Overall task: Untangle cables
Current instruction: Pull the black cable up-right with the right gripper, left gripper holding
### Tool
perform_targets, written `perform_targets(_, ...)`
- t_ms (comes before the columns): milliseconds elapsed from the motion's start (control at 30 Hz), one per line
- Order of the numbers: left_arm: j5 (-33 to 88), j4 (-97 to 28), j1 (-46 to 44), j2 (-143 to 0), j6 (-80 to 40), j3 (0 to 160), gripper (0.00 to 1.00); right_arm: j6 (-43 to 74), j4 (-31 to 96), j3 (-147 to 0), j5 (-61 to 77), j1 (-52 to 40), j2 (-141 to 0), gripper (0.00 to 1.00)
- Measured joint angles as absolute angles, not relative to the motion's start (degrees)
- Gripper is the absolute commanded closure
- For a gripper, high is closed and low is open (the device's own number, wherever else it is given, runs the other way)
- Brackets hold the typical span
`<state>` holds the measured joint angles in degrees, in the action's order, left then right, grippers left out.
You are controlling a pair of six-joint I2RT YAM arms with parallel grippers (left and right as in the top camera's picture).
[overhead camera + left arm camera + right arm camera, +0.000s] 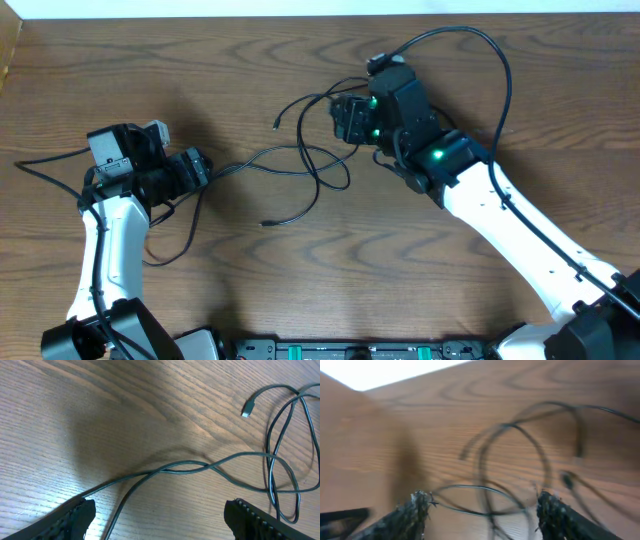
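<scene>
The left hand [160, 505] stands wide open, gripping nothing. One thin black rubber-sheathed cord runs out from beside its left-side finger [75, 515], and a second strand passes through the gap between the fingers. Both lie flat on the brown wood-grain counter [120, 60]. A little further out these black cables [175, 466] cross one another, then open into overlapping loops. Past the loops a free end with a small grey plug [246, 412] rests clear of the rest. This hand seems posted at the tail of the bundle, ready to pin or pull one strand while the other arm works the knot.

The right hand [483, 497] is also open, its two dark textured fingers [415, 510] well apart with nothing clamped between them. It hangs just over the far side of the tangle, where its blurred view shows round coils below and ahead. That position suits picking a single loop out of the crossing.

The cords lie between the two hands, looped and not yet separated.
</scene>
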<state>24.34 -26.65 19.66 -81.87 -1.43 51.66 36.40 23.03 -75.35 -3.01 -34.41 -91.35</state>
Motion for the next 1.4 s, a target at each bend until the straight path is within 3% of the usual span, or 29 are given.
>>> perform_targets(233, 24.3, -26.7, 19.7, -81.9, -1.4, 51.7, 0.12, 32.6, 30.9, -75.3, -7.9, -33.7, -96.1, 0.01)
perform_targets(600, 24.3, -26.7, 19.7, -81.9, -1.4, 51.7, 0.12, 13.3, 42.8, -75.3, -9.1, -30.2, -98.1, 0.01)
perform_targets(1000, 24.3, -26.6, 19.7, -81.9, -1.4, 51.7, 0.13, -4.5, 35.8, -73.5, -2.3, -24.5, -106.1, 0.01)
perform_targets(1067, 24.3, -26.7, 19.7, -81.9, -1.4, 51.7, 0.13, -6.0, 34.9, -73.0, -1.5, -24.4, -108.9, 0.18)
perform_targets(1100, 24.3, -26.6, 19.7, -81.9, -1.4, 51.7, 0.13, -6.7, 34.6, -72.8, -1.2, -24.4, -110.4, 0.39)
perform_targets(1133, 24.3, -26.7, 19.7, -81.9, -1.4, 51.7, 0.13, -7.1, 34.4, -72.6, -0.8, -24.4, -112.4, 0.82)
perform_targets(1167, 24.3, -26.7, 19.7, -81.9, -1.4, 51.7, 0.13, -7.1, 34.4, -72.6, -0.7, -24.4, -112.8, 0.99)
perform_targets(1400, 24.3, -26.7, 19.7, -81.9, -1.4, 51.7, 0.13, -6.5, 33.8, -72.6, 0.4, -24.3, -113.8, 0.99)
